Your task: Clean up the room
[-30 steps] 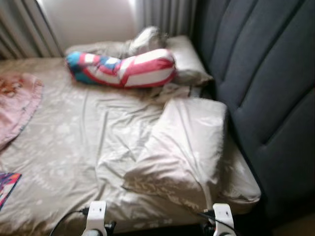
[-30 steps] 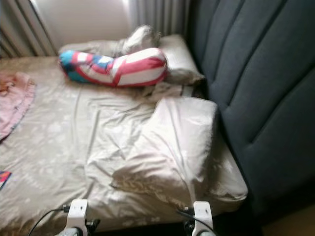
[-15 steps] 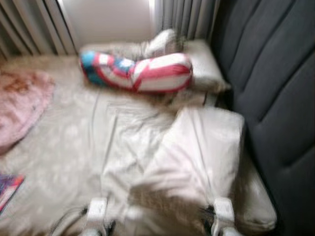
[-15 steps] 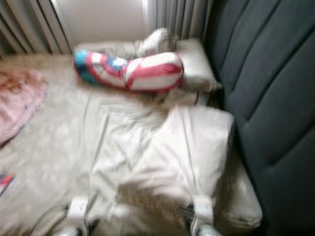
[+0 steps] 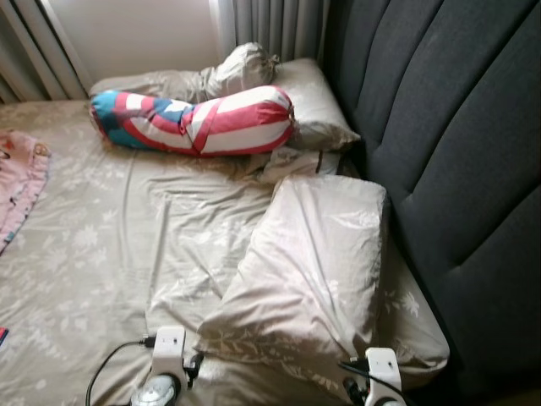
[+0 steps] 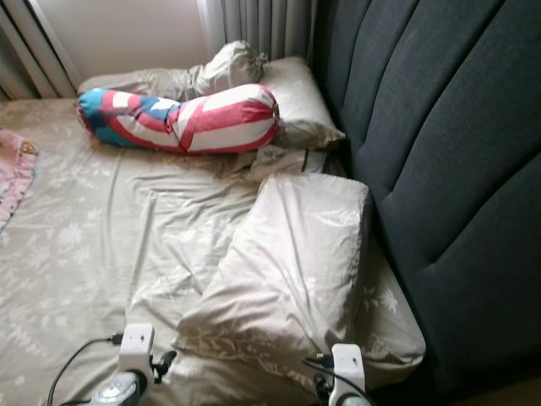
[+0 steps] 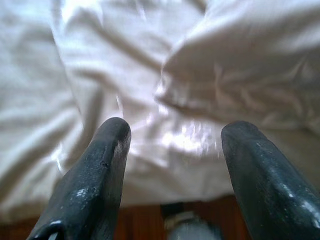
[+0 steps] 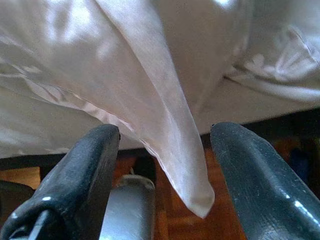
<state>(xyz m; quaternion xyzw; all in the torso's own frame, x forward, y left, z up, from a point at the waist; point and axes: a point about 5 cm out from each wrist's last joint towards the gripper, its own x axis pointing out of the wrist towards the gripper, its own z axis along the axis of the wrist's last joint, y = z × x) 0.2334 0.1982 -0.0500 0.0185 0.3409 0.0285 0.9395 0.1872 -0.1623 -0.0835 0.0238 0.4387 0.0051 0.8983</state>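
Now sharp again after the walking blur of half a second ago, and shifted: whole scene slid toward 9 o'clock against the earlier frames, so camera turned and steadied rather than anything on the bed (image 5: 93, 254) moving. Closer, too, to the bed's near edge.

Left pincer (image 7: 175, 165) spread wide, empty, hovering just over the rumpled sheet (image 5: 177, 228) beside the near pillow's edge. Right pincer (image 8: 165, 170) likewise parted and holding nothing, with a drooping corner of pillowcase hanging between its fingers, untouched.

Near pillow (image 5: 308, 262) lying askew at 4 o'clock against the dark headboard (image 5: 456, 152); striped bolster (image 5: 199, 118) crosswise at 12 o'clock, resting on the far pillow (image 5: 317, 101); pink cloth (image 5: 17, 190) at 9 o'clock.

Probably approach finished and tidying of the bedding about to start; nothing grasped yet.
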